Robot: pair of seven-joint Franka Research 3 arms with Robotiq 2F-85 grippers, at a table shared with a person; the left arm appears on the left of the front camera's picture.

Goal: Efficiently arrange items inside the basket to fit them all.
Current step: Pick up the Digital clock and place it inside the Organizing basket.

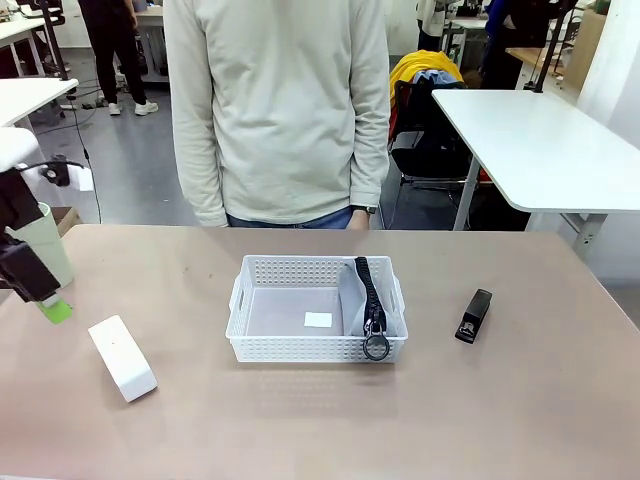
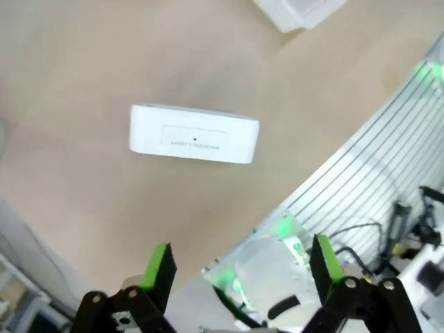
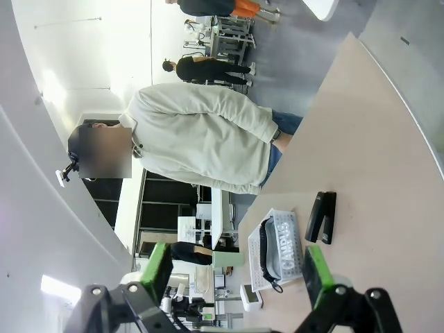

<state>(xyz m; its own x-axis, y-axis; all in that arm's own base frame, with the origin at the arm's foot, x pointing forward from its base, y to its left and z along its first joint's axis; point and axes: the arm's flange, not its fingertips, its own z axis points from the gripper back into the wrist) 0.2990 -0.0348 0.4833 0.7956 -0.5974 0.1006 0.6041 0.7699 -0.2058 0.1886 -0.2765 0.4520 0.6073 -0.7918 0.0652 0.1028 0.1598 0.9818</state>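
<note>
Table (image 1: 300, 430) first: the tan top is mostly bare, with wide open room along the near edge and the whole right side. A person (image 1: 275, 110) stands at the far edge, arms down at their sides.

The basket (image 1: 300, 263) sits mid-table, long side towards me. The grey pouch (image 1: 351, 298) is tucked against its right end, and the black zipper strap (image 1: 368, 290) runs up over the near rim so that the ring (image 1: 376, 347) hangs outside the wall. The other two thirds of the basket floor are free.

The white box (image 1: 122, 357) lies on the table near the left front, well apart from the basket, and from my left wrist view it is below and ahead of the fingers.

The pale green cup (image 1: 40, 245) stands upright at the left edge beside my left arm; I cannot tell whether they touch.

My left gripper (image 2: 241, 263) is spread wide with nothing between the pads. My right gripper (image 3: 237, 270) is held high and is equally wide and empty.

The black stapler (image 1: 474, 316) lies right of the basket, clear of it.
</note>
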